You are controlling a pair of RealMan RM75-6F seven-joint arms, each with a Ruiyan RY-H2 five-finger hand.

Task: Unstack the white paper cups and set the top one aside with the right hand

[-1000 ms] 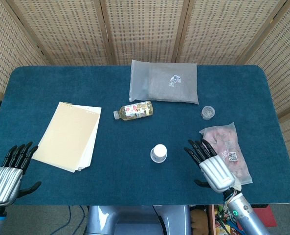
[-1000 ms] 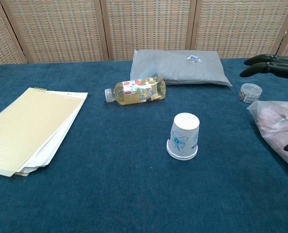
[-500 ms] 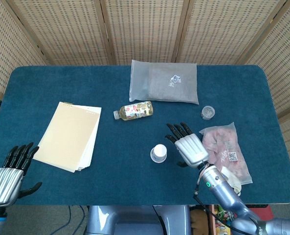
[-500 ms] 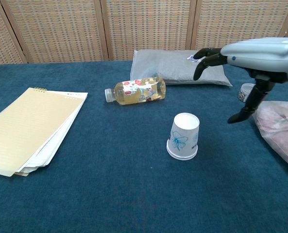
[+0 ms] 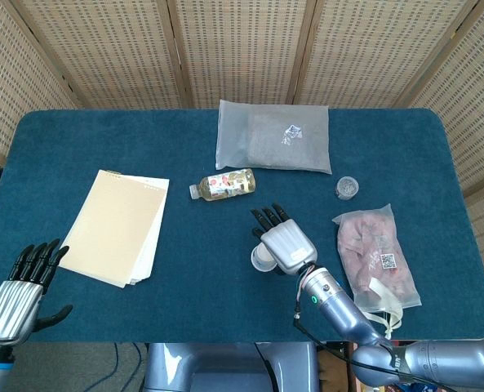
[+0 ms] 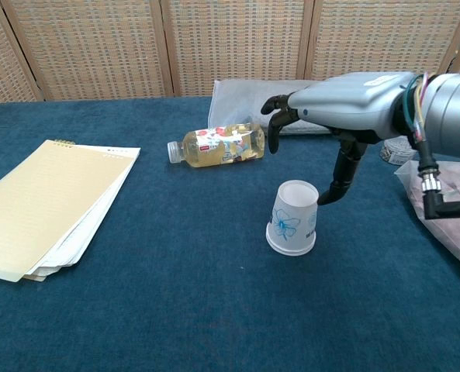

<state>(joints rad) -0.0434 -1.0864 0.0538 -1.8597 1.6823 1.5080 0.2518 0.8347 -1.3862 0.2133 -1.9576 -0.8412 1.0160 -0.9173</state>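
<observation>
Stacked white paper cups point(image 6: 294, 218), upside down, axis upright, standing mid-counter toward the near edge. Right hand point(image 6: 340, 105) poised just above, fingers point(image 6: 275, 124) spread and empty, thumb beside the top's right. Left hand point(image 5: 17, 290) well apart, open.

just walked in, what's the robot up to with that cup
The right hand hovers open just above the upside-down white paper cups in the middle of the blue table, fingers spread, not gripping them yet. The left hand waits open at the near left edge, beside the yellow notepad.
</observation>
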